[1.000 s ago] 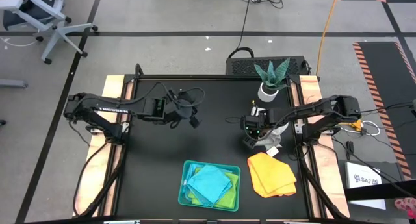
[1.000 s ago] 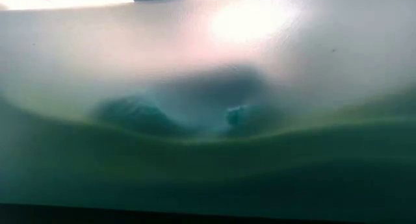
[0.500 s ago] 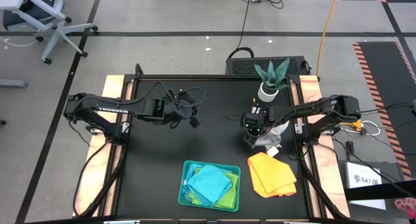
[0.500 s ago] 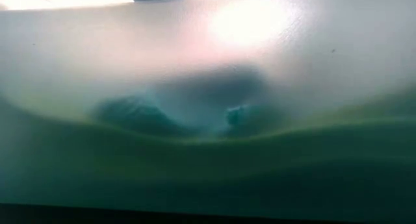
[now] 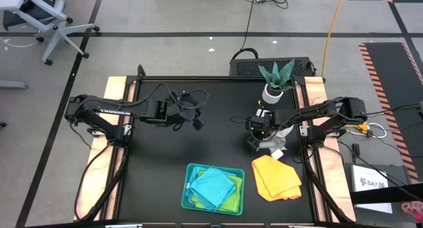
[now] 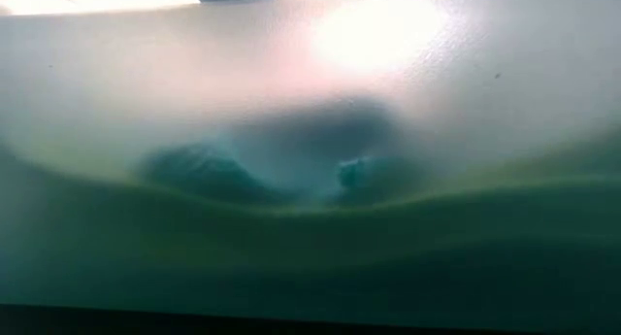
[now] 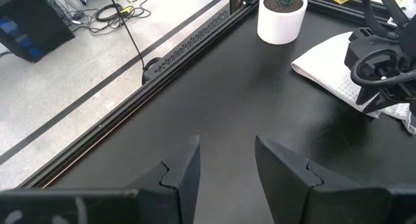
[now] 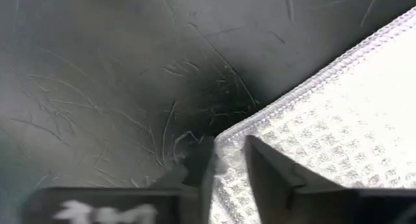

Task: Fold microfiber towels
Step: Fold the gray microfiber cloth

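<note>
Teal plastic forms the tray (image 5: 213,188) at the table's near edge, holding a turquoise towel (image 5: 215,186) on top of a lime green towel (image 5: 230,201). Just right of the tray lies the yellow-orange towel (image 5: 276,177), loosely folded on the black table (image 5: 158,162). Farther back, the right gripper (image 8: 224,160) is down at the tabletop with its fingers closing around a corner of the pale grey-white towel (image 8: 331,120), which lies on the table beneath the right arm. Across the table, well apart, the left gripper (image 7: 224,165) hovers with its fingers spread, grasping nothing. At the far edge stands a potted plant (image 5: 274,81) in a white pot.
</note>
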Robot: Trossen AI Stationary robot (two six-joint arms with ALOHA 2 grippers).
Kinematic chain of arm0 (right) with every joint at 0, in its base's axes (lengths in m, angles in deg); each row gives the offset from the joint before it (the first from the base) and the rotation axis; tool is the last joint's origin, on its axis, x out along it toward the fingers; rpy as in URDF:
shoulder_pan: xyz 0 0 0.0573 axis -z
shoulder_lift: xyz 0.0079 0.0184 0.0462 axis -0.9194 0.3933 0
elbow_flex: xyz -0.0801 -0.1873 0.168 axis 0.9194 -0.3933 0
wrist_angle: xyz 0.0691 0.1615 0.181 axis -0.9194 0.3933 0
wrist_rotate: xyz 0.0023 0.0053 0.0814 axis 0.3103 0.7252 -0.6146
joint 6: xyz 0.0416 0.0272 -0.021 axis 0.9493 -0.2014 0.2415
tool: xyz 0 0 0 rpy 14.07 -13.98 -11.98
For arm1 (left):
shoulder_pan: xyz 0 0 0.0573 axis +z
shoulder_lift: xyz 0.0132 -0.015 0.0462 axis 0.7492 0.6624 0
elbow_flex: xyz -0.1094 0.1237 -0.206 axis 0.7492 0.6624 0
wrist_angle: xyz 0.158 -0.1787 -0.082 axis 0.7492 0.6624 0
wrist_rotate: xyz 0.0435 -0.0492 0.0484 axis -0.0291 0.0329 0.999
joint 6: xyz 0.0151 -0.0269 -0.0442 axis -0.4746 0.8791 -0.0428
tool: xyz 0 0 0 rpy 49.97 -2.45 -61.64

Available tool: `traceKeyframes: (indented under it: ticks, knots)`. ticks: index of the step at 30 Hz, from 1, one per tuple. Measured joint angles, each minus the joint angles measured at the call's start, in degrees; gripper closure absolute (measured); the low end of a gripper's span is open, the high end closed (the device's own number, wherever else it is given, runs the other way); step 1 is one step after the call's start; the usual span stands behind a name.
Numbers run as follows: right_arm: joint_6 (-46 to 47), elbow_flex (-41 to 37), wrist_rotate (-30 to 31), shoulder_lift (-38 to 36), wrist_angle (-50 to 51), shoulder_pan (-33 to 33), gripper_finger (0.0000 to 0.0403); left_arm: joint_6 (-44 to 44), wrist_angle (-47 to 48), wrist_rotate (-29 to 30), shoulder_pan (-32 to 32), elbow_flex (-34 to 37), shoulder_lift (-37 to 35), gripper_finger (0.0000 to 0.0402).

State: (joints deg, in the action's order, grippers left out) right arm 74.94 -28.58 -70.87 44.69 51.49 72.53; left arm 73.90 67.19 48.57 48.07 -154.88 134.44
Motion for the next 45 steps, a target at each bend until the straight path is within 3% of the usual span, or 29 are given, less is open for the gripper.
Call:
traceKeyframes:
  ticks: [4, 11, 17, 22, 29, 39, 45]
  knots:
    - [-0.2, 0.5, -1.5, 0.0, -0.1, 0.0, 0.0393, 0.1, 0.0, 0.0, 0.0, 0.0, 0.0, 0.0252]
    - [-0.1, 1.9, -2.9, -2.6, -1.7, -0.2, 0.04, 1.6, -0.2, -0.6, 0.0, 0.0, 0.0, 0.0252]
    - [-0.6, 2.6, -2.3, -8.5, -8.2, 0.5, 0.0402, 8.7, -3.7, -5.7, 0.3, -0.1, 0.9, 0.0252]
    - [-2.0, 2.6, -1.4, -12.8, -5.4, 1.6, 0.0402, 11.6, -6.2, -8.8, 1.0, 0.0, 4.6, 0.0252]
    - [-2.4, 2.6, -1.5, -18.8, 0.3, 1.8, 0.0402, 7.3, -19.5, -16.3, 3.1, -0.1, 14.7, 0.0252]
    - [0.8, 2.5, -4.8, -26.4, 2.5, 1.0, 0.0403, -8.4, -37.6, -14.9, 3.0, 0.0, 22.6, 0.0252]
    - [1.7, 2.5, -6.1, -29.6, 0.2, 1.0, 0.0403, -8.1, -40.0, -16.0, 4.6, -0.1, 25.2, 0.0252]
